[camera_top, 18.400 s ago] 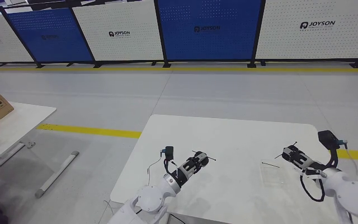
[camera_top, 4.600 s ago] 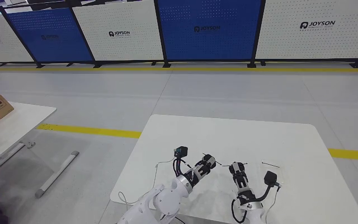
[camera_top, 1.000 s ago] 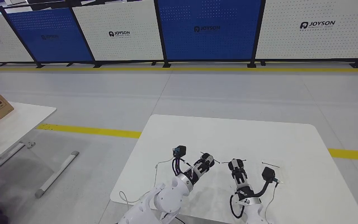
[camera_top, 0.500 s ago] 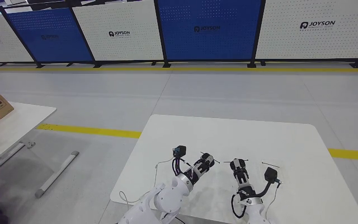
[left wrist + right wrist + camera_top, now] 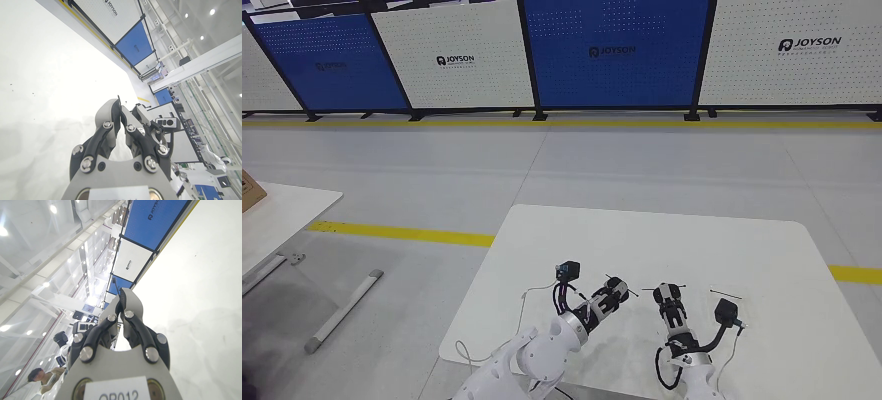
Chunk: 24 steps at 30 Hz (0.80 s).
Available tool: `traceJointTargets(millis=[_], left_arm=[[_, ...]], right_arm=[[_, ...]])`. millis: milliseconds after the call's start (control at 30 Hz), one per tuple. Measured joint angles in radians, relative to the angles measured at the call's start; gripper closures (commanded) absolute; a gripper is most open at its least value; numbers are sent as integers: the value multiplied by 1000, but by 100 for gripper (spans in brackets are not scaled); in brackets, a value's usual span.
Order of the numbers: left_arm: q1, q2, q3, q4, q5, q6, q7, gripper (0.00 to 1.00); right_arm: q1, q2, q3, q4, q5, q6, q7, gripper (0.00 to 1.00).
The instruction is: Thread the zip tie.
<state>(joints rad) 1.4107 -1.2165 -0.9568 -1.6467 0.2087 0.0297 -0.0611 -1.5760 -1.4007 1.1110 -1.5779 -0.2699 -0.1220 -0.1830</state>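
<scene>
So both arms are down at the 6 o'clock side of the white table [image 5: 642,235], side by side and close together. The right gripper [image 5: 666,291] sits at roughly 3 o'clock from the left gripper [image 5: 617,290]. The left gripper's fingers are pressed together on the left zip tie [image 5: 118,98], a thin black strip, and just a short bit pokes out past the fingertips in the left wrist view. The right gripper is squeezed closed the same way on the right zip tie [image 5: 115,285]. In its wrist view the black band runs up between the pads [image 5: 122,299] and sticks out beyond them, with a small blocky end at the far tip. From the top view the two ties point toward each other across the gap between the grippers, and their ends come very near each other. I honestly can't tell if they touch or if one is already in the other — too thin to make out. One more thing: a loose zip tie [image 5: 727,294] lies flat on the table at about 3 o'clock from the right gripper, apart from it.
</scene>
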Motion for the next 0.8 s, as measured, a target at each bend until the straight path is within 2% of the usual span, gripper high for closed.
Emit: traceJointTargets(millis=[300, 800], left_arm=[[-9, -2, -1, 4, 35, -27, 31, 100], [-10, -3, -1, 4, 37, -27, 32, 100]], right_arm=[[0, 0, 0, 0, 0, 0, 0, 100], [-8, -2, 0, -4, 1, 8, 12, 100]])
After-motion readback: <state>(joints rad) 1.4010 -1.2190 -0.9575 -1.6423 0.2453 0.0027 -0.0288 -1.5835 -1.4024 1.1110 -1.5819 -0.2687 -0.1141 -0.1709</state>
